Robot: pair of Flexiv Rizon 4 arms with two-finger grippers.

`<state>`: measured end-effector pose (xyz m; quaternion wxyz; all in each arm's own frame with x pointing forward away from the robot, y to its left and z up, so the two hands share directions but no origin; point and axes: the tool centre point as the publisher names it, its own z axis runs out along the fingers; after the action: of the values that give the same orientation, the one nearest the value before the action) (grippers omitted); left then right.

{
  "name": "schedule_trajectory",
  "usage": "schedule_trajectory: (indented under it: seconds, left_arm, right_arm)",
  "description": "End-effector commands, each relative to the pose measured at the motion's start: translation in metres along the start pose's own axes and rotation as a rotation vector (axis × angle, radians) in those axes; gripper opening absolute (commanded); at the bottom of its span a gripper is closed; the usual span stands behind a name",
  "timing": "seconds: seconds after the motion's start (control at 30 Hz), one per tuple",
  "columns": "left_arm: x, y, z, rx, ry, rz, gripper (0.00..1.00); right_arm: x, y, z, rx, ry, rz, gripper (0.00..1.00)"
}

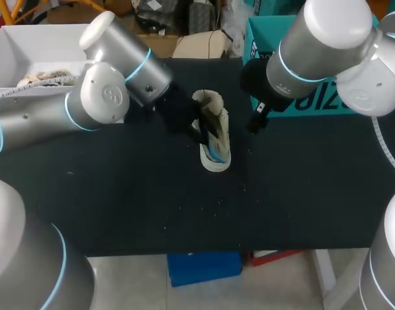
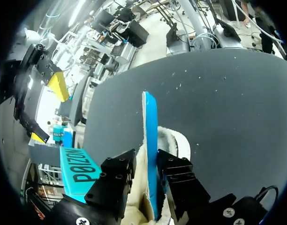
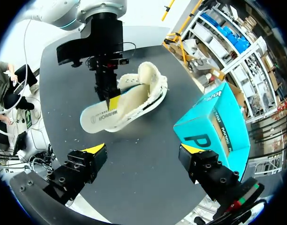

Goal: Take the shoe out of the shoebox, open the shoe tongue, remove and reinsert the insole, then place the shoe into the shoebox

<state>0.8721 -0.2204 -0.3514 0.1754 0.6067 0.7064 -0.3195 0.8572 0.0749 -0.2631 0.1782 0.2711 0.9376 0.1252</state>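
A cream fleece-lined shoe (image 1: 215, 145) stands upright mid-table, its white sole down on the table. A blue insole (image 2: 151, 136) stands on edge in the shoe's opening. My left gripper (image 2: 147, 164) is at that opening (image 1: 202, 129). Its fingers are slightly apart, but it is closing, with the insole and fleece lining between them. One yellow fingertip (image 3: 114, 102) shows against the shoe's side. My right gripper (image 3: 143, 150) hangs wide open and empty, to the right of the shoe (image 1: 255, 123). The teal shoebox (image 1: 294, 71) sits at the back right.
A white box (image 1: 36, 48) with pale material inside stands at the back left, partly behind my left arm. The dark tabletop (image 1: 152, 206) in front of the shoe carries only small crumbs. The shoebox (image 3: 218, 119) lies close beside my right gripper.
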Motion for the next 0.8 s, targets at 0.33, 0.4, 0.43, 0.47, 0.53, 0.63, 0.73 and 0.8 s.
schedule_trajectory:
  seconds: [0.33,0.4,0.43,0.47,0.53,0.63,0.73,0.8]
  left_arm:
    - [0.012,-0.030,0.001,0.061,0.040,0.009,0.00]
    - [0.013,-0.030,0.002,0.065,0.043,0.008,0.00]
    - [0.013,-0.029,0.002,0.065,0.044,0.008,0.00]
    - [0.013,-0.028,0.002,0.053,0.039,0.008,0.00]
    - [0.012,-0.024,0.001,0.027,0.036,0.007,0.00]
    - [0.012,-0.018,0.001,0.008,0.015,-0.011,0.00]
    - [0.011,-0.010,0.002,-0.009,0.012,-0.022,0.00]
    - [0.009,-0.005,0.002,-0.016,0.008,-0.027,0.00]
  right_arm:
    - [0.001,0.000,0.001,0.000,0.000,0.000,1.00]
    - [0.001,0.000,0.001,0.000,0.000,0.000,1.00]
    - [0.001,0.000,0.001,0.000,0.000,0.000,1.00]
    - [0.001,0.000,0.001,0.000,0.000,0.000,1.00]
    - [0.001,0.000,0.001,0.000,0.000,0.000,1.00]
    - [0.001,0.000,0.001,0.000,0.000,0.000,1.00]
    - [0.001,0.000,0.001,0.000,0.000,0.000,1.00]
    - [0.001,0.000,0.001,0.000,0.000,0.000,1.00]
